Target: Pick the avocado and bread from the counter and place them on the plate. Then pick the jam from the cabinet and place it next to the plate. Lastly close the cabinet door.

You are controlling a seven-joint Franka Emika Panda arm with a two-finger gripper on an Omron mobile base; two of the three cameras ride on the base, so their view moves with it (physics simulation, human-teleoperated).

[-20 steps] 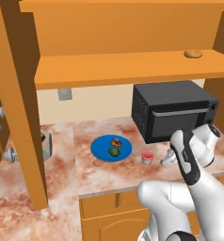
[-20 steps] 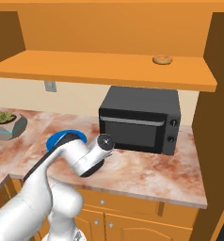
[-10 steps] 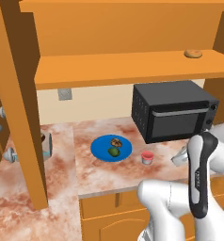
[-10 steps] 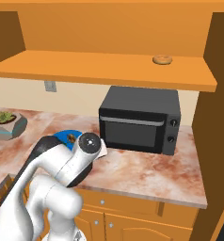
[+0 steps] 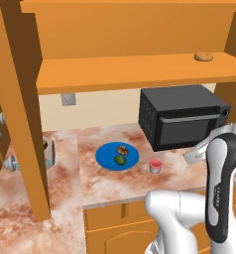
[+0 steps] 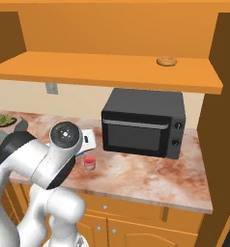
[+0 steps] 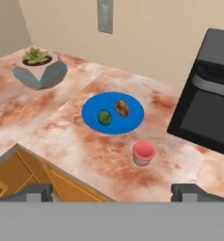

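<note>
The small dark green avocado (image 7: 104, 116) and speckled brown bread (image 7: 122, 108) lay on the flat blue plate (image 7: 132, 119), the pinkish-red jam jar (image 7: 143, 152) just beside it on the marbled counter (image 7: 81, 146). The tool (image 7: 113, 191) hung wide and empty. Away from the tall orange cabinet door (image 5: 18, 109), the arm stayed clear of the jar.

A black microwave (image 6: 143, 123) sat at the back against the wall, door shut. Up on the shelf above it lay a tan doughnut roll (image 6: 166, 61). Off to the side, a succulent in a grey-and-blue pot (image 7: 39, 68) stood near a grey wall outlet (image 7: 105, 15).
</note>
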